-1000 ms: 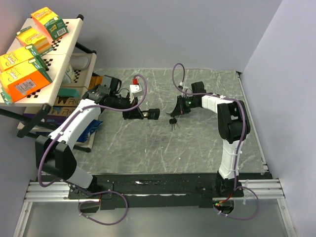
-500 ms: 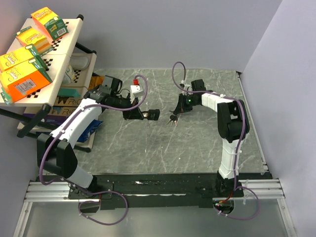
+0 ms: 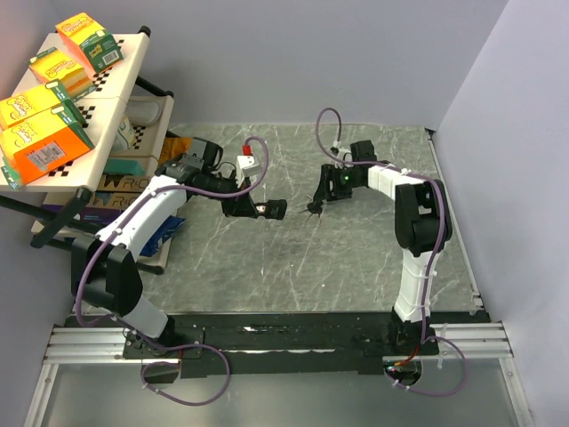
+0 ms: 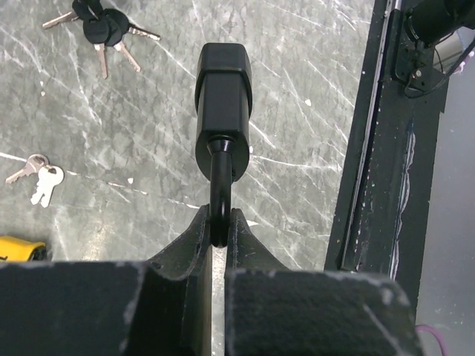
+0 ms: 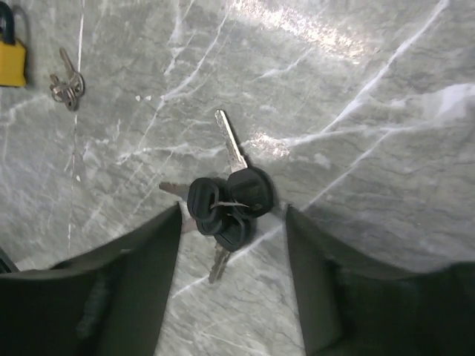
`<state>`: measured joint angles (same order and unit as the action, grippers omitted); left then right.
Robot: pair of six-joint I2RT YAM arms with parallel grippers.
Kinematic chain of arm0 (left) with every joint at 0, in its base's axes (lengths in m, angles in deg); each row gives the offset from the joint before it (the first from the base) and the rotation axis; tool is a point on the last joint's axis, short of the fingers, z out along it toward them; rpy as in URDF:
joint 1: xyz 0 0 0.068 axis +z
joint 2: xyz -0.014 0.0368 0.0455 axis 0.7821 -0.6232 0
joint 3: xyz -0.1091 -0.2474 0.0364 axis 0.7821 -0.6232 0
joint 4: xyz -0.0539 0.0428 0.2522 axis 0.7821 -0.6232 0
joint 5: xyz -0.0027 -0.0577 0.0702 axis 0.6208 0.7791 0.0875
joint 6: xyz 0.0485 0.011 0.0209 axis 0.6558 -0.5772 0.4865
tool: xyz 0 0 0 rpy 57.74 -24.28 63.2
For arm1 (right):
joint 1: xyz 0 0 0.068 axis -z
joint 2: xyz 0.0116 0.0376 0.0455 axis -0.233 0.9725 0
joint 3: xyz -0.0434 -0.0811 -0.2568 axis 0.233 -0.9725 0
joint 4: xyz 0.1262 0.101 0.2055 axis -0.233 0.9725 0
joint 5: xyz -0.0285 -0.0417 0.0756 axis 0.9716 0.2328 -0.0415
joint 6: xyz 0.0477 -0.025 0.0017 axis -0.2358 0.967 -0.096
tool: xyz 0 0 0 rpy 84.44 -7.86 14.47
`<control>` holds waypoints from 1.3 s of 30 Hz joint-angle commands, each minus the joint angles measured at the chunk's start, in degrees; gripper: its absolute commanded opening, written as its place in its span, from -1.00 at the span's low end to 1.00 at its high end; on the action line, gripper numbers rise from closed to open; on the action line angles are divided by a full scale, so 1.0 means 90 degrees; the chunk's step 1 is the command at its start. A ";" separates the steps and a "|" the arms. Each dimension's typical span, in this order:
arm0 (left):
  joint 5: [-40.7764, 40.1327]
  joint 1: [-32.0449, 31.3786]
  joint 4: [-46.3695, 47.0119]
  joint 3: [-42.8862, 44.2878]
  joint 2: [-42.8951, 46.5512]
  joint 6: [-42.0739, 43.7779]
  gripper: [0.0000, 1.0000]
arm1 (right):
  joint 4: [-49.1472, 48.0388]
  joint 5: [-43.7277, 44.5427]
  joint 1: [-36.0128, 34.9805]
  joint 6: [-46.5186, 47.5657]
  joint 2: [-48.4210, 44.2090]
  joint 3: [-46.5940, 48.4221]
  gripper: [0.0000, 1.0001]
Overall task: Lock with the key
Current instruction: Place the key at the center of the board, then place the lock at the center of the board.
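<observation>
My left gripper is shut on the shackle of a black padlock and holds it level above the marble table, body pointing away from the fingers. In the top view the padlock sticks out to the right of the left gripper. A bunch of black-headed keys lies on the table between the spread fingers of my right gripper, which is open and touches nothing. From above, the keys lie just right of the padlock, under the right gripper.
A yellow padlock and a small pair of silver keys lie further off on the marble. A rack with orange boxes stands at the left. The black frame rail runs along the near table edge.
My right gripper has opened and let go of the black key bunch, which now lies on the table. The right wrist has drawn back a little. The left gripper still holds the padlock.
</observation>
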<state>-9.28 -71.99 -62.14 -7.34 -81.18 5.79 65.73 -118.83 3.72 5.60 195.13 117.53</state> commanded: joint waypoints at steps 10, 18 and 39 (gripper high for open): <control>0.0480 -0.0013 -0.0375 0.1285 -0.0841 -0.1395 -0.98 | -0.0724 -0.0773 0.0099 0.1672 -0.3157 -0.1119 0.98; 0.0823 -0.0159 -0.0990 0.1969 -0.1535 -0.2538 -0.98 | -0.1554 -0.0930 -0.1433 0.3859 -0.5316 -0.2781 0.98; 0.1320 -0.0551 -0.1616 0.1599 -0.1370 -0.2246 -0.98 | -0.2317 0.0311 -0.3164 0.5872 -0.5005 -0.3437 0.82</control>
<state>-3.40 -76.95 -76.26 6.74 -96.61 -14.91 46.91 -116.62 -23.93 54.27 149.23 85.38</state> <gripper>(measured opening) 0.069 0.937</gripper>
